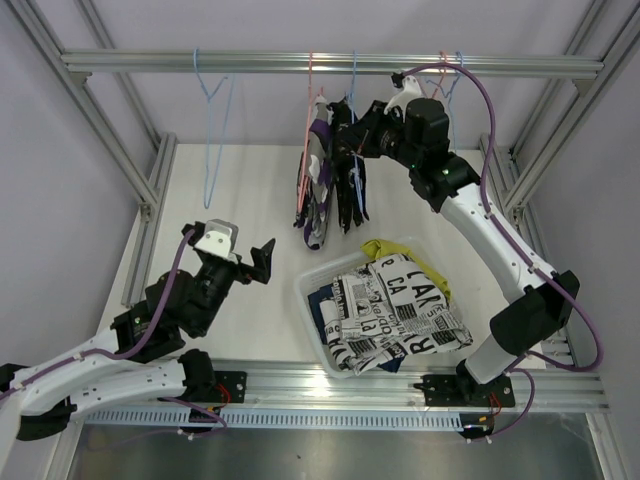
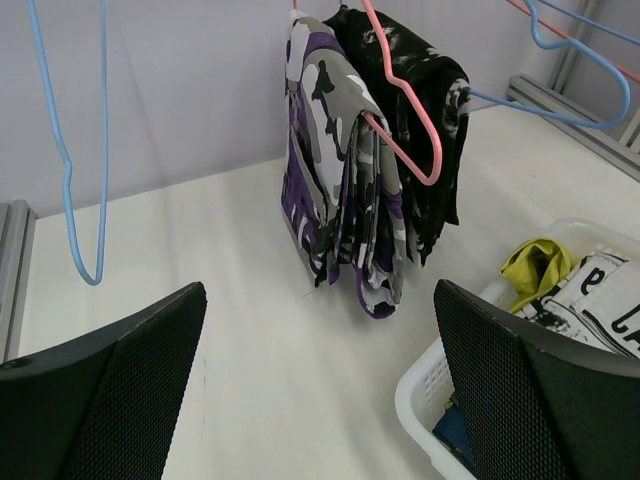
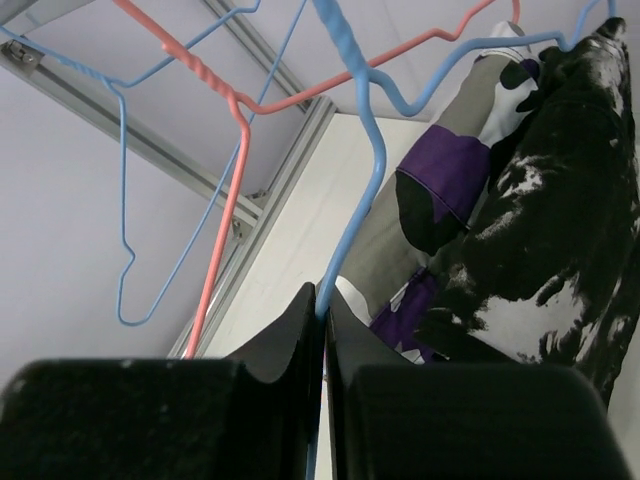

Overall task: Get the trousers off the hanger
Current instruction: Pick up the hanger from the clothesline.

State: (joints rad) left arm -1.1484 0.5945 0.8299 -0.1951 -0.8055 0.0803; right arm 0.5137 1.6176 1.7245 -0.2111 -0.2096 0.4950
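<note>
Top external: shows purple-patterned trousers (image 1: 318, 195) and splatter-print trousers (image 1: 352, 190) hanging below the rail (image 1: 250, 62), right gripper (image 1: 352, 150) against them; left gripper (image 1: 258, 262) raised, spread wide, empty.
Left wrist: shows both pairs hanging, pink hanger (image 2: 405, 110) at them.
Right wrist: shows jaws pinched shut on blue hanger (image 3: 365, 150) wire.

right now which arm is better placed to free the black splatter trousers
Right. The right tool pinches the blue hanger beside the black splatter trousers; the left tool sits open, well short of them.
</note>
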